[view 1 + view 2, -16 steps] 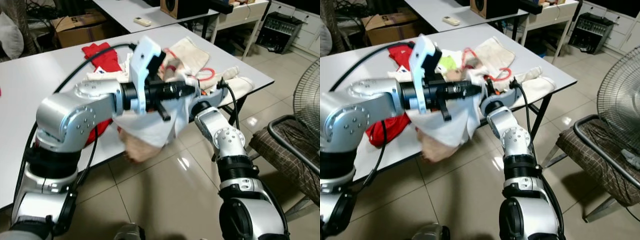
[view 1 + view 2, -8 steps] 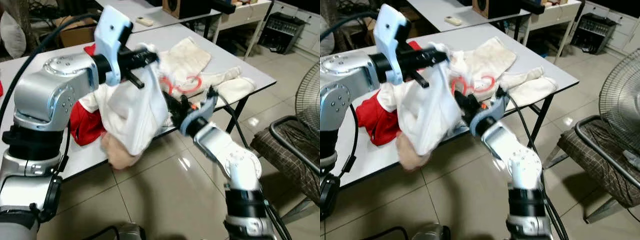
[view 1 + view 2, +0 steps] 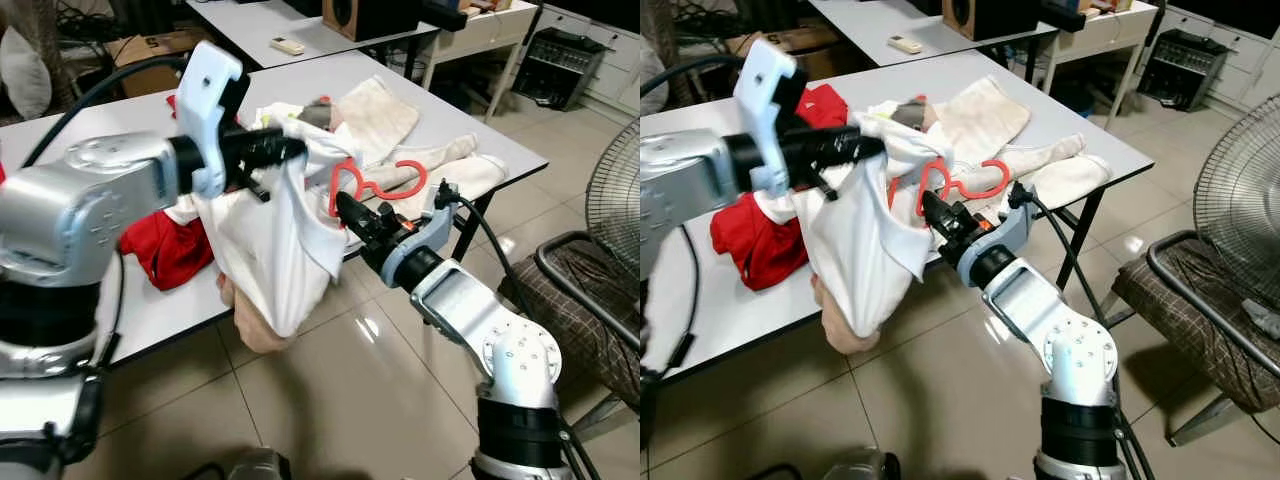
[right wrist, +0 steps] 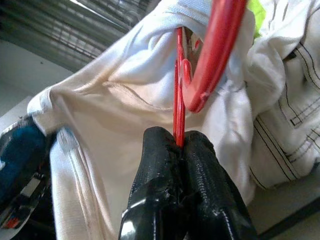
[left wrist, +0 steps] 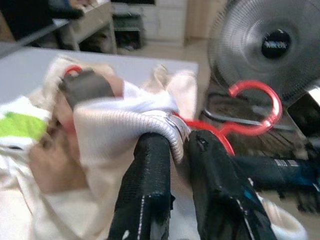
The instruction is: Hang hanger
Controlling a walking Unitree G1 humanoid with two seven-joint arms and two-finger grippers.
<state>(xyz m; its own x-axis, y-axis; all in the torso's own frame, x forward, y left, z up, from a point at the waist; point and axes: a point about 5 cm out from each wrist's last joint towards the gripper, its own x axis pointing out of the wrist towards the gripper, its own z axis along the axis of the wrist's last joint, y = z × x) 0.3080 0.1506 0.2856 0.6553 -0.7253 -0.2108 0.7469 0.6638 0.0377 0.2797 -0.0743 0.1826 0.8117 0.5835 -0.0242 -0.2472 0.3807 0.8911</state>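
Red hanger (image 3: 365, 185) sat pinched in my right gripper (image 4: 179, 145); my left gripper (image 5: 176, 145) clenched the white garment (image 3: 270, 250).

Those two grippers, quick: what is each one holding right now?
Left gripper: shut on the white garment.
Right gripper: shut on the red hanger.

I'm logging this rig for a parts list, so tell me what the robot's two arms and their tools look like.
Both arms are silver metal with rounded, bolted joint housings and black collars. The left arm carries a white wrist bracket and a black cable looping from behind. The right arm has a blue-grey wrist piece with a black cable. The left tool and right tool each have two long, textured black fingers.
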